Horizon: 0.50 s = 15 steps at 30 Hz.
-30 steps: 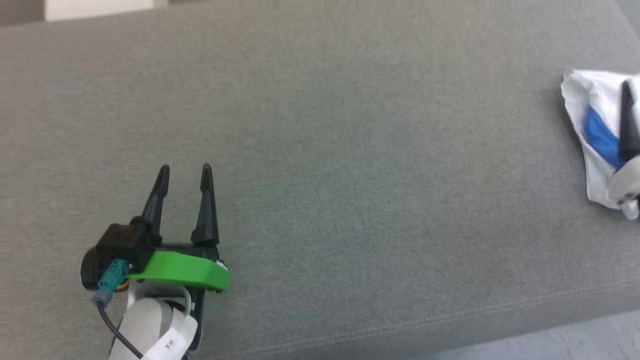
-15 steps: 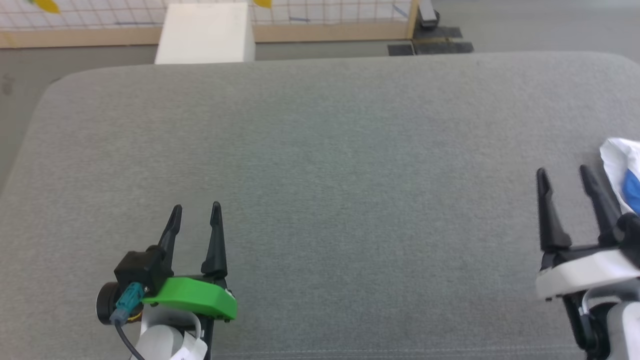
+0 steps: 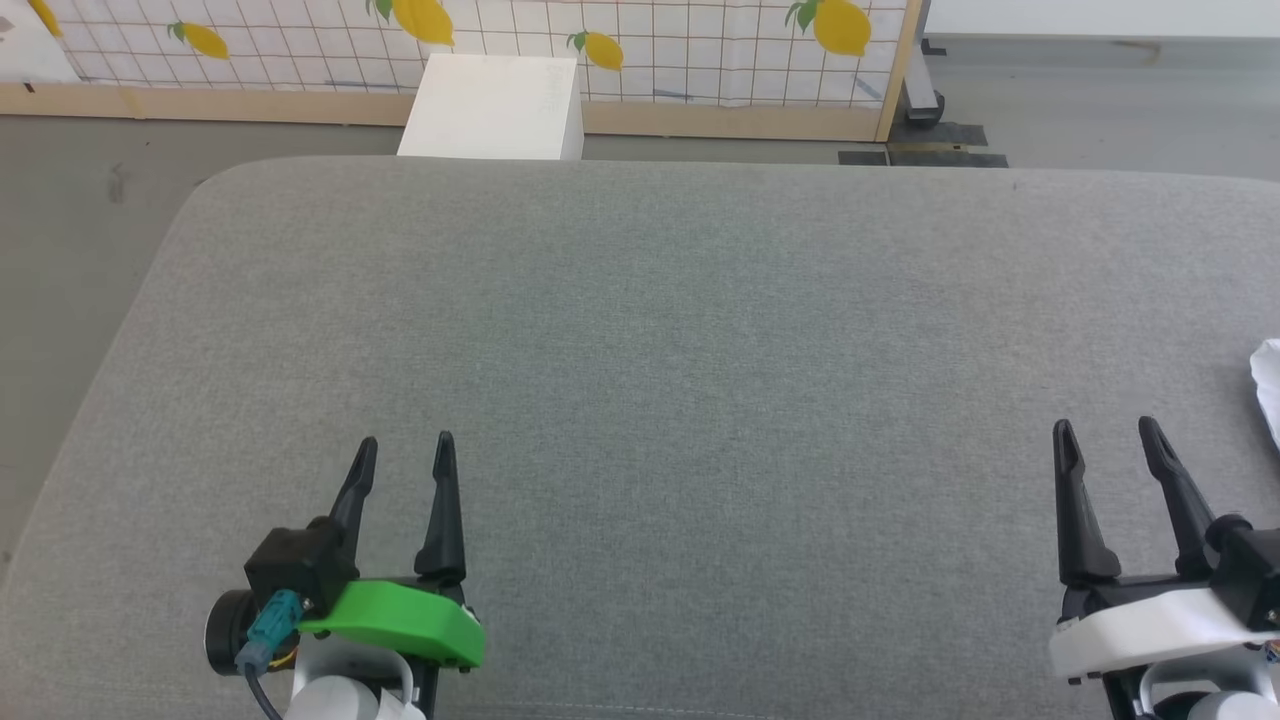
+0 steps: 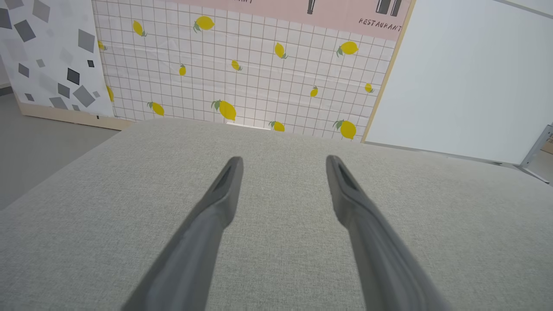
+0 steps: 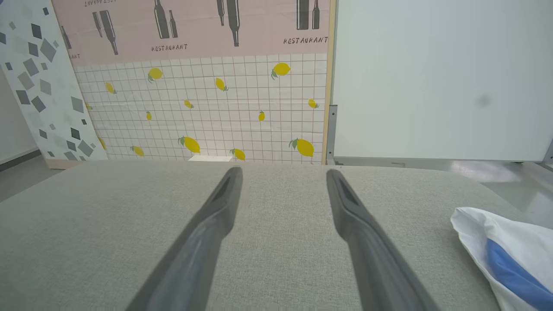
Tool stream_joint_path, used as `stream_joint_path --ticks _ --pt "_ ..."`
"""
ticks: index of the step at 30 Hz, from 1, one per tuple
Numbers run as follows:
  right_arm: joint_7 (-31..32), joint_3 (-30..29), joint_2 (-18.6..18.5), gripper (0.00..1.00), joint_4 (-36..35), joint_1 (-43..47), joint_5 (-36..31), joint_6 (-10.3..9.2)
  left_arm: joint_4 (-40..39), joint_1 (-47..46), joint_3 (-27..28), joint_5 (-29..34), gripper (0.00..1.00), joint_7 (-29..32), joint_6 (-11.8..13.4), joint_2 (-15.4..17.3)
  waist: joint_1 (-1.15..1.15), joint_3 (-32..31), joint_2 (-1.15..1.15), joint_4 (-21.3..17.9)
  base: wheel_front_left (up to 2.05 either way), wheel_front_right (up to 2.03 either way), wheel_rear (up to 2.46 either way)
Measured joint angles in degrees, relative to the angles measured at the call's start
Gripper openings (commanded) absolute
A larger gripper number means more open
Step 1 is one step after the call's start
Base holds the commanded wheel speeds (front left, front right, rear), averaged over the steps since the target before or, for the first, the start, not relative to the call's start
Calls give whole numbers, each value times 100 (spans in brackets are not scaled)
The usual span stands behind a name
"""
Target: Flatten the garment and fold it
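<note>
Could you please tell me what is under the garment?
The garment lies bunched on the grey cushion, near its right end. White fabric with a blue part shows. The cushion directly beneath it and the inner folds are covered.

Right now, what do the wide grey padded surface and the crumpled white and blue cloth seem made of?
The wide grey padded surface looks like matte woven upholstery fabric: a fine weave grain shows. The crumpled white and blue cloth seems a soft knit, perhaps cotton: limp folds, no shine.
</note>
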Motion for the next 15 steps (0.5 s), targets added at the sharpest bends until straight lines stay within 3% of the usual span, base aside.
stream_joint_path --ticks 12,13,15 --pt "-25 -32 102 100 -18 144 -105 0 2 45 -55 0 100 0 55 -8 0 26 0 30 0 0 0" --pt "-25 -35 101 0 -15 143 -104 0 4 44 -55 0 0 2 55 -7 0 29 0 33 0 0 0" --pt "-25 -36 101 0 -13 143 -104 0 5 43 -52 0 0 2 55 -7 0 29 0 33 0 0 0"
